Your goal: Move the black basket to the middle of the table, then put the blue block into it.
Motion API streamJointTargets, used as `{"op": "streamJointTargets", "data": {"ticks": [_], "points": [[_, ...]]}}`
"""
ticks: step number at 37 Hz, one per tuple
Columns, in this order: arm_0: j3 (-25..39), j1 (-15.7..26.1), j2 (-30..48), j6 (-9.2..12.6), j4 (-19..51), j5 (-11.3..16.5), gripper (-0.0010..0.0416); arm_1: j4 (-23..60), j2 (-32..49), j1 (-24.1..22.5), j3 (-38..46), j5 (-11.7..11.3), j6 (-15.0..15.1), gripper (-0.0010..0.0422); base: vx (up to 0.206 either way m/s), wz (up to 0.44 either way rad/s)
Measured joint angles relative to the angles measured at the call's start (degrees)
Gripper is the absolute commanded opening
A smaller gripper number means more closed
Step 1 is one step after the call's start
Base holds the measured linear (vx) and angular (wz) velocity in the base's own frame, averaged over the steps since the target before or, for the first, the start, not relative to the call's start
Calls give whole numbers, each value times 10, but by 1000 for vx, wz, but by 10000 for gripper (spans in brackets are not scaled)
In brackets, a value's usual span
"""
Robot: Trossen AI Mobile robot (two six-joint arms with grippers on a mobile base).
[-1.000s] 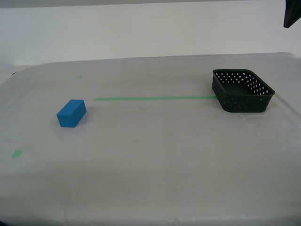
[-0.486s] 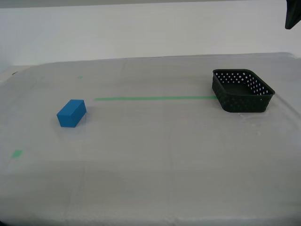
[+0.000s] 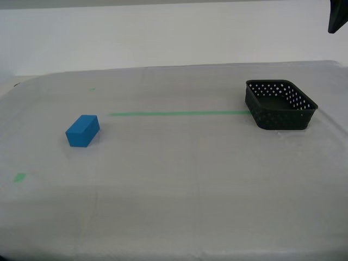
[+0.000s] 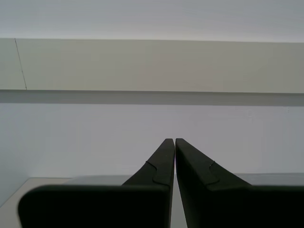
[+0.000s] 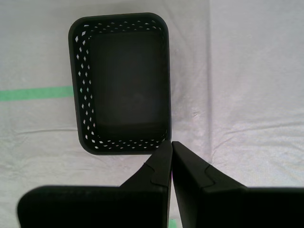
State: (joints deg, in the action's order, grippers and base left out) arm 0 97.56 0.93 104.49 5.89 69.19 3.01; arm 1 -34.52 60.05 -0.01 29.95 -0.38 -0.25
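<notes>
Black basket point(image 3: 280, 105): near surface point(image 3: 179, 179) edge, exterior view's right.
Blue block point(image 3: 82, 131): well apart, bare cloth between.
First hand point(image 5: 170, 144): closed, empty, above the basket.
Second hand point(image 4: 174, 141): closed, empty.

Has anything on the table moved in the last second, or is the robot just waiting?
Nothing has visibly changed. The basket stays at the exterior view's right, empty, the block at its left, apart from each other. My first gripper hangs shut above the basket, and my second gripper is shut too, holding nothing.
</notes>
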Motion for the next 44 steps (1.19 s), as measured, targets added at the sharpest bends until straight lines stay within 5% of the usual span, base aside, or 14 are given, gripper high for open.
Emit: {"op": "streamJointTargets", "data": {"ticks": [28,34,44], "points": [[0,5,0,-1,23,1,11,0,0,0,0,0,0,0,0,0],[0,5,0,-9,17,-3,84,0,0,0,0,0,0,0,0,0],[0,5,0,-21,-2,-9,296,0,0,0,0,0,0,0,0,0]]}}
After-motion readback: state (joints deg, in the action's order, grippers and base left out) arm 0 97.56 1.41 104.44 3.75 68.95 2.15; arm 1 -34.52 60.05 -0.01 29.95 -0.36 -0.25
